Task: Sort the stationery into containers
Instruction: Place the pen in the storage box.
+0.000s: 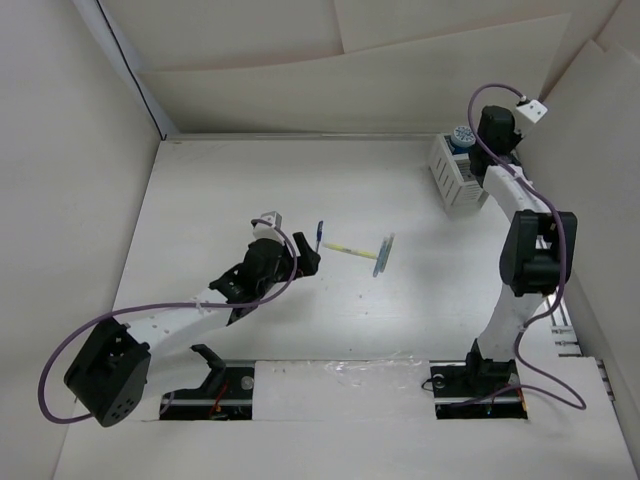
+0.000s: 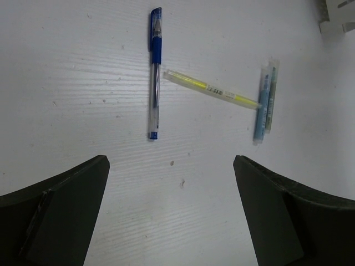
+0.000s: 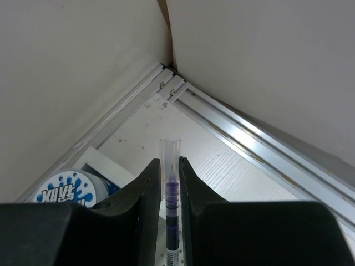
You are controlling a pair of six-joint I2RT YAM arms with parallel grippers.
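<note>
A dark blue pen (image 2: pixel 155 72), a pale-yellow stick (image 2: pixel 211 88) and a light-blue stick (image 2: pixel 263 105) lie on the white table just ahead of my left gripper (image 2: pixel 171 166), which is open and holds nothing. From above, the pen (image 1: pixel 319 236), yellow stick (image 1: pixel 345 248) and blue stick (image 1: pixel 384 256) sit mid-table, right of the left gripper (image 1: pixel 312 258). My right gripper (image 3: pixel 171 166) is shut on a thin purple pen with a clear cap (image 3: pixel 171 194), held above the white slatted container (image 1: pixel 452 178). A blue-and-white roll (image 3: pixel 64 188) sits in the container.
Cardboard walls enclose the table on the left, back and right. An aluminium rail (image 3: pixel 260 147) runs along the back corner near the right gripper. The container's rim (image 3: pixel 102 160) lies just left of the right fingers.
</note>
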